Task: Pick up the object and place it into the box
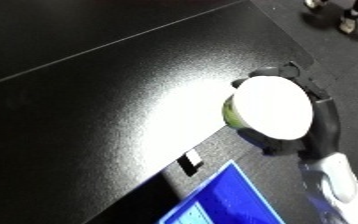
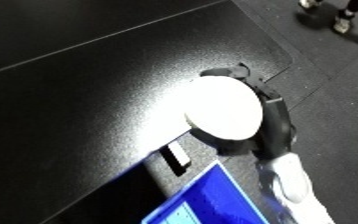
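A round object with a bright white face (image 1: 271, 106) and a yellow-green rim (image 1: 231, 114) is held up over the near edge of the black table (image 1: 87, 100). My right hand (image 1: 322, 120) is behind it, black fingers (image 1: 273, 71) curling round its far rim and more of the hand under its lower edge. The white forearm (image 1: 340, 182) comes in from the lower right. The blue bin (image 1: 224, 200) lies at the bottom of the view, below and left of the object. My left hand does not show.
The black table fills the left and top, with a bright glare patch (image 1: 171, 110) near its near edge. A small white-and-black tag (image 1: 190, 162) sits at the table edge. Dark floor runs along the right side.
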Controlling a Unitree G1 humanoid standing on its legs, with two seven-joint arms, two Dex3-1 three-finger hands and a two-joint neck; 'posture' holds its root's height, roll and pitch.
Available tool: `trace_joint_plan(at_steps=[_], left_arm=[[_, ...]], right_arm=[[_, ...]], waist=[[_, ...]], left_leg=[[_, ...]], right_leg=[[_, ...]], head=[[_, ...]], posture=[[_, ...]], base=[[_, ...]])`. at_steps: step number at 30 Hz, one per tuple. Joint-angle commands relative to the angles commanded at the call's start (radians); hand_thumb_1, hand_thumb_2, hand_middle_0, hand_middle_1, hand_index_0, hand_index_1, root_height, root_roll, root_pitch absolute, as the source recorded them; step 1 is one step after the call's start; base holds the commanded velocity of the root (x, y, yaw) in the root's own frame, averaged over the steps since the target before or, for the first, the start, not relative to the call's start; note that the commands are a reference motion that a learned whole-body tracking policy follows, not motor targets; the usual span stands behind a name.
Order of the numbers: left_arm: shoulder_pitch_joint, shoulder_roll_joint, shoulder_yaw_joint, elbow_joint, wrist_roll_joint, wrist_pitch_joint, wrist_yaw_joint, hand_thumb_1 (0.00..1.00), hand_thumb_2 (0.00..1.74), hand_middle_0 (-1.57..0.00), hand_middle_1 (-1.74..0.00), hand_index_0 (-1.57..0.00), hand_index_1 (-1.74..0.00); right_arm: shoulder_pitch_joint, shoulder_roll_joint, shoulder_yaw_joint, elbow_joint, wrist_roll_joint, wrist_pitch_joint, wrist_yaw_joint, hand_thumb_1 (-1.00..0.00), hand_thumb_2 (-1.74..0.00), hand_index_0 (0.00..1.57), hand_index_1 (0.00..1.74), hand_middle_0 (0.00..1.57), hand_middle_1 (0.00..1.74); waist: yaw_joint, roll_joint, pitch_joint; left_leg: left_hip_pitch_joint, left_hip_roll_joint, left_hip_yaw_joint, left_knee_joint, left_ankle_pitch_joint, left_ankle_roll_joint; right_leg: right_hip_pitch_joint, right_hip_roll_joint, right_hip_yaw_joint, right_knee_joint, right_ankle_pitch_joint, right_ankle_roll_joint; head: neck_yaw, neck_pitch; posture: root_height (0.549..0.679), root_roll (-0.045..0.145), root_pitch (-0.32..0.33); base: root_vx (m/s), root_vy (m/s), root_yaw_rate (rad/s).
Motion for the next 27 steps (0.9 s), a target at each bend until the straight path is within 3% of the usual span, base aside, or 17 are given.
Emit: trace_joint_plan(at_steps=[4,9,12,17,21,26,27], left_arm=[[0.01,-0.005,0.026,-0.005,-0.016,-0.005,-0.005,0.0,0.0,0.0,0.0,0.0,0.0],[0.007,-0.003,0.04,-0.011,-0.048,0.004,-0.006,0.0,0.0,0.0,0.0,0.0,0.0],[0.006,-0.004,0.035,-0.019,-0.058,0.014,0.003,0.0,0.0,0.0,0.0,0.0,0.0],[-0.008,0.005,0.028,-0.01,-0.05,0.028,0.002,0.0,0.0,0.0,0.0,0.0,0.0],[-0.03,0.025,0.019,-0.019,-0.041,0.05,0.001,0.0,0.0,0.0,0.0,0.0,0.0],[-0.055,0.033,-0.002,-0.013,-0.016,0.066,0.001,0.0,0.0,0.0,0.0,0.0,0.0],[-0.057,0.033,-0.007,-0.011,-0.013,0.067,0.0,0.0,0.0,0.0,0.0,0.0,0.0]], right_arm=[[0.102,0.054,-0.042,0.066,0.037,-0.058,0.031,-0.7,-1.22,1.1,1.22,1.1,1.22],[0.167,0.064,-0.033,0.213,-0.041,-0.102,0.125,-0.7,-1.22,1.1,1.22,1.1,1.22],[0.19,0.04,-0.004,0.335,-0.047,-0.082,0.203,-0.7,-1.22,1.1,1.22,1.1,1.22],[0.198,0.029,0.043,0.569,0.075,-0.064,0.317,-0.7,-1.22,1.1,1.22,1.1,1.22],[0.158,0.036,0.113,0.72,0.097,-0.028,0.354,-0.7,-1.22,1.1,1.22,1.1,1.22],[0.087,0.025,0.179,0.912,0.103,0.046,0.391,-0.7,-1.22,1.1,1.22,1.1,1.22],[0.07,0.022,0.186,0.946,0.101,0.05,0.399,-0.65,-1.13,1.02,1.13,1.02,1.13]], waist=[[-0.032,0.004,0.009],[-0.06,0.005,0.025],[-0.066,0.005,0.028],[-0.057,0.005,0.024],[-0.041,0.012,0.018],[-0.011,0.03,0.01],[-0.005,0.033,0.008]], left_leg=[[0.009,-0.005,0.015,-0.018,0.003,0.0068],[0.017,-0.013,0.021,-0.033,0.015,0.0101],[0.026,-0.019,0.021,-0.035,0.01,0.0165],[0.028,-0.031,0.014,-0.023,-0.006,0.028],[0.017,-0.039,0.007,-0.017,-0.017,0.0363],[0.001,-0.047,-0.012,-0.002,-0.012,0.0384],[0.0,-0.049,-0.014,0.0,-0.012,0.0383]], right_leg=[[-0.008,0.0144,0.011,-0.011,0.005,0.0002],[-0.01,0.0322,0.019,-0.026,0.015,0.0014],[-0.004,0.0406,0.024,-0.041,0.022,-0.0007],[0.004,0.0506,0.026,-0.056,0.031,-0.0043],[-0.003,0.0555,0.024,-0.058,0.035,-0.0052],[-0.002,0.0549,0.019,-0.052,0.036,-0.0099],[-0.001,0.0535,0.019,-0.051,0.036,-0.0107]], head=[[0.049,-0.055],[0.159,-0.113],[0.227,-0.173],[0.282,-0.202],[0.359,-0.242],[0.453,-0.314],[0.462,-0.325]], posture=[[0.63,0.068,0.003],[0.631,0.066,0.009],[0.632,0.065,0.008],[0.633,0.062,0.004],[0.634,0.06,0.011],[0.633,0.056,0.008],[0.633,0.056,0.007]], base=[[-0.031,0.081,-0.182],[-0.023,0.069,-0.169],[0.012,0.035,-0.08],[0.02,-0.014,-0.026],[-0.025,-0.034,0.033],[0.0,-0.039,0.097],[0.012,-0.031,0.09]])
